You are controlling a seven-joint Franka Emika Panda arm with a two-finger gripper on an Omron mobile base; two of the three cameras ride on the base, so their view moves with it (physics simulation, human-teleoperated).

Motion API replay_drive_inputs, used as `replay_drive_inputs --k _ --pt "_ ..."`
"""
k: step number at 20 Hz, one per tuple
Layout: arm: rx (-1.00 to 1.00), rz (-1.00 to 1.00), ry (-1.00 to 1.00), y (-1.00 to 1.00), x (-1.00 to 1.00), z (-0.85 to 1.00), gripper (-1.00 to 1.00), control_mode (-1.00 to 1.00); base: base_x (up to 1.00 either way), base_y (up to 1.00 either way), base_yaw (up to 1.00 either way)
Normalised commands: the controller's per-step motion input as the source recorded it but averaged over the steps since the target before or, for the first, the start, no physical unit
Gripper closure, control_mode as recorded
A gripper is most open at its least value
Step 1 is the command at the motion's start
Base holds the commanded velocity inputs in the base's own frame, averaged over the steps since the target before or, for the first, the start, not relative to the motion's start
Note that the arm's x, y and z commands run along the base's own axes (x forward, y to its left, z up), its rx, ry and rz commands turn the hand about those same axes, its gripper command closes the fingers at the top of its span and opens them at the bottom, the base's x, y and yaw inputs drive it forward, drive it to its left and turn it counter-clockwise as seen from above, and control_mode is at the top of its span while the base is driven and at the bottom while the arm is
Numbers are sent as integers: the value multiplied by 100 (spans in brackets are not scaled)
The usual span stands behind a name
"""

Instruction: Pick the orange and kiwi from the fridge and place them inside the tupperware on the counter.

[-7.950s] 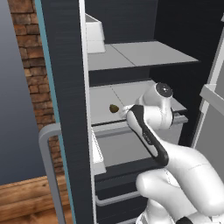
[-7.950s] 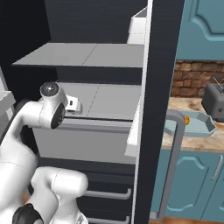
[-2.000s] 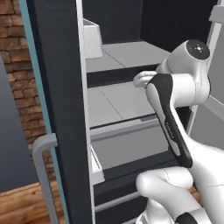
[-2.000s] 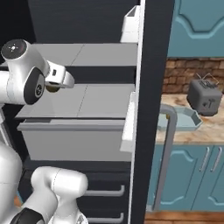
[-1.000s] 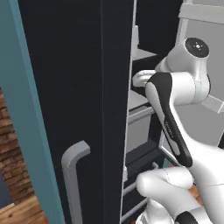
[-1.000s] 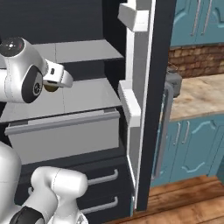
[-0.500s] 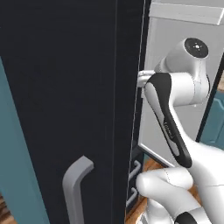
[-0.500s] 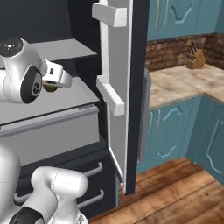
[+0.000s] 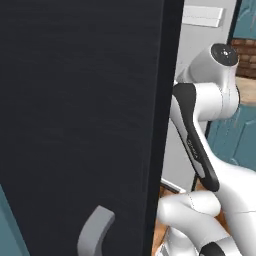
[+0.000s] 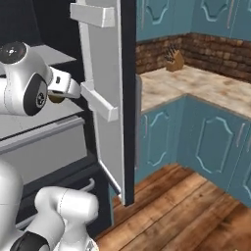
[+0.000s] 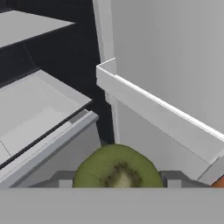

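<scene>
The pincer is closed on the kiwi, which sits low between its fingertips, held up clear of the fridge shelves, probably so it can be carried out to the worktop. The white fridge door and its shelf bin stand just beside the hand. Open room lies past the door's edge toward the worktop.

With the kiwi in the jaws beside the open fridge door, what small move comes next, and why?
Probably carry the kiwi clear of the fridge door toward the counter: the gripper is shut on it close to the door's shelf bin.
</scene>
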Motion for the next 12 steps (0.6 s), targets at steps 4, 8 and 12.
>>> replay_drive_inputs --k 4,8,12 --pt "0 0 0 0 0 0 100 100 -54 -26 -47" --pt "0 0 0 0 0 0 100 100 -33 -39 -49" --pt "0 0 0 0 0 0 100 100 -20 -42 -48"
